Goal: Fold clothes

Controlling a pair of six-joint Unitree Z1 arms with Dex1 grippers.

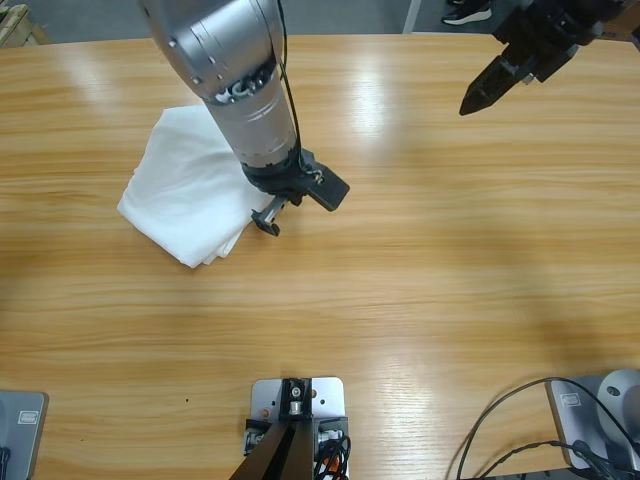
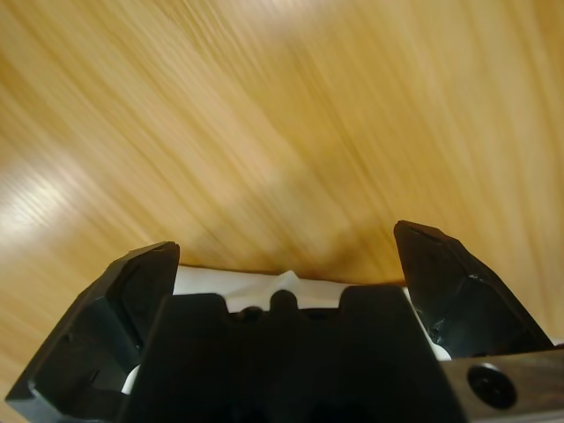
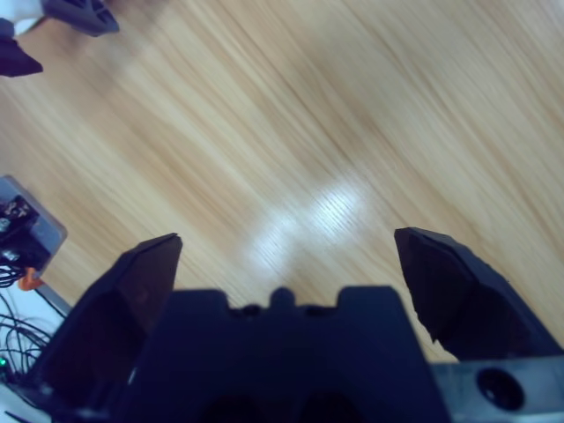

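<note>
The long wooden worktop fills nearly the whole high view, its pale grain running left to right with soft glare patches along the far side; beyond its far edge a strip of grey floor shows, with a pair of dark shoes at the far right. On the left half of the worktop, toward the far side, lies the white clothes bundle: plain, thin fabric folded into a rough diamond, its layered edges stacked at the near corner, no print anywhere. The left arm comes down from the far left over the bundle, and the left claw sits at the bundle's right edge; in the left wrist view its jaws stand wide apart, holding nothing, with white fabric showing just behind them. The right claw hangs above bare wood at the far right, well apart from the clothes, its jaws likewise spread wide and empty.
</note>
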